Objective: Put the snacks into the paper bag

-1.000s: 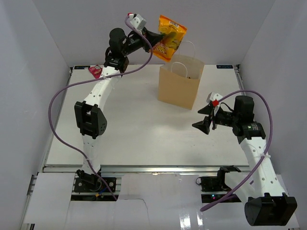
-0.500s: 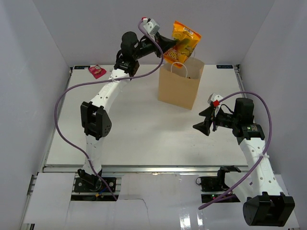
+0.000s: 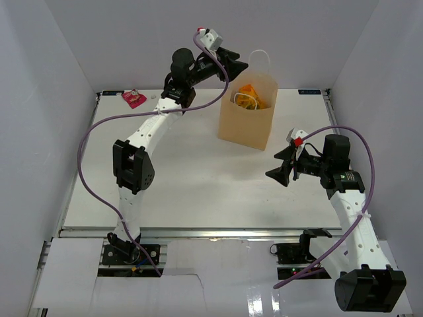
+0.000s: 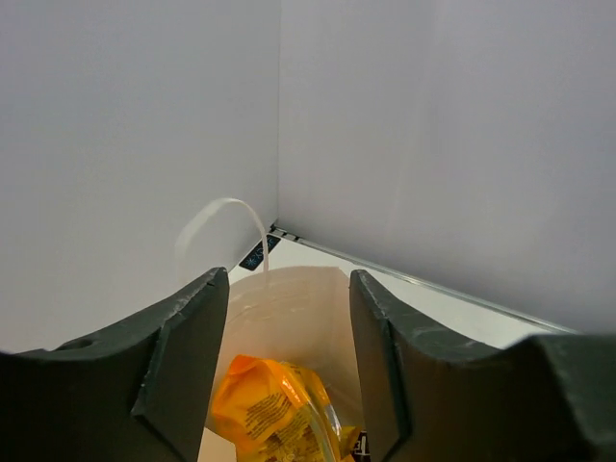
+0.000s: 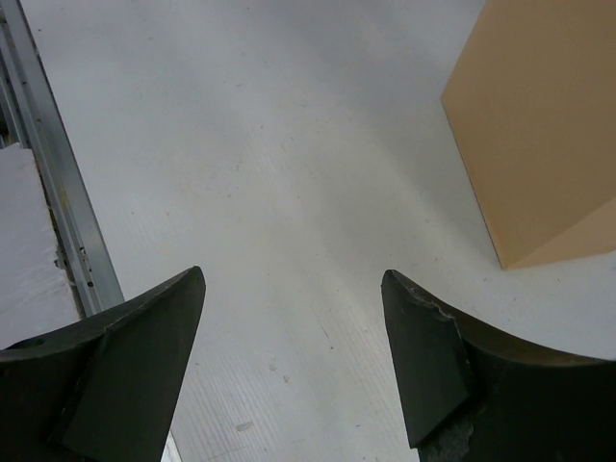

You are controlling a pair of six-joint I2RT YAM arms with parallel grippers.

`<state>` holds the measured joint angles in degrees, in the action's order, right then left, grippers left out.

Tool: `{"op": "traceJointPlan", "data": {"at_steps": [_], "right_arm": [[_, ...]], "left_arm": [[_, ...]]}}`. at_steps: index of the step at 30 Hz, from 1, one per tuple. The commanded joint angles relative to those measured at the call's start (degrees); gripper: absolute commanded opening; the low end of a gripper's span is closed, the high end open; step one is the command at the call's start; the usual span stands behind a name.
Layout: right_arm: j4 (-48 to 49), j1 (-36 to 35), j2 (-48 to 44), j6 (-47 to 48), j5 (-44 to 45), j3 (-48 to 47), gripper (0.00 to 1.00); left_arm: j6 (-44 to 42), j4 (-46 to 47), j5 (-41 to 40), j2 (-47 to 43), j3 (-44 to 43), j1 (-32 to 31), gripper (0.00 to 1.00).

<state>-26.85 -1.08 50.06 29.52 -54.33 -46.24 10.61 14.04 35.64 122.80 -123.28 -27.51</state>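
Left wrist view shows left tool (image 4: 289,281) spread wide, empty, above orange pouch (image 4: 271,416) inside paper bag (image 4: 310,310).

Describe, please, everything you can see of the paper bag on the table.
The paper bag is tan kraft paper with flat sides. It stands upright, mouth open, on the far part of the white table. A white loop handle rises above its far rim, and a second seems to droop into the mouth. An orange pouch lies inside, partly visible. The left gripper hovers by the rim, jaws open, apparently not touching it.
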Motion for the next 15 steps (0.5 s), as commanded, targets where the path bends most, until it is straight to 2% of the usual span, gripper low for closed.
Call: {"op": "traceJointPlan", "data": {"at_steps": [1,3,7,9,12,13,15], "right_arm": [[2.15,0.38,-0.49,-0.78,-1.22,-0.17,0.80],[2.15,0.99,-0.58,-0.95,-1.22,-0.17,0.80],[2.15,2.22,-0.49,-2.18,0.18,-0.34,0.80],[3.03,2.22,-0.49,-4.37,2.29,-0.17,0.80],[3.82,2.49,-0.58,-6.04,4.84,0.62,0.81],[4.43,2.58,-0.67,-7.27,6.50,0.88,0.81],[5.23,2.66,-0.49,-8.68,8.44,1.06,0.82]], "left_arm": [[0.72,1.69,-2.41,-4.77,-2.57,-0.79,0.64],[0.47,1.51,-3.55,-4.94,-3.01,-0.79,0.65],[-0.16,-3.83,-13.99,-7.05,-2.75,0.78,0.67],[3.17,-11.29,-23.13,-8.28,-1.97,2.80,0.67],[19.75,-22.02,-30.62,-11.09,4.96,10.69,0.71],[29.98,-23.87,-30.98,-12.14,8.12,15.77,0.73],[39.09,-25.39,-30.72,-15.73,20.58,22.72,0.79]]}}
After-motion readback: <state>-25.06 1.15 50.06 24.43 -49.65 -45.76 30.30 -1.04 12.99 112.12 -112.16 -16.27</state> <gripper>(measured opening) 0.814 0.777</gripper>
